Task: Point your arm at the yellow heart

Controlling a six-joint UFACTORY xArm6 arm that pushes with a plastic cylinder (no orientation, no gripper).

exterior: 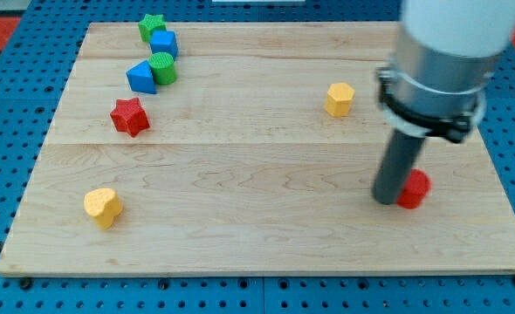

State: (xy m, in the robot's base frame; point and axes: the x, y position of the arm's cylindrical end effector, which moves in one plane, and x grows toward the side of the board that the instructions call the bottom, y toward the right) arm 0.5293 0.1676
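camera view: one view only, looking down on the wooden worktop (266,218) over a blue pegboard.
yellow heart (103,207): lower left of the frame, lying flat, alone, well apart from every other block.
my tip (386,199): lower right of the frame, touching or just beside the red block (414,188), far across the board from the heart.
fingers: none on this arm; it ends in a plain rod, so nothing to spread or pinch.
how the heart will handle: by my judgement a small, light, rigid block with a smooth face; it should slide easily at a nudge and is not fragile.
where to take it: no grasp is possible; pointing calls for stopping the tip just short of its side, since contact would likely shift it.
other blocks: yellow hexagon (339,98) upper right of centre; red star (129,116), blue triangular block (140,78), green cylinder (162,67), blue cube (163,43) and green star (151,25) clustered at upper left.
path: the stretch between tip and heart looks free of blocks.
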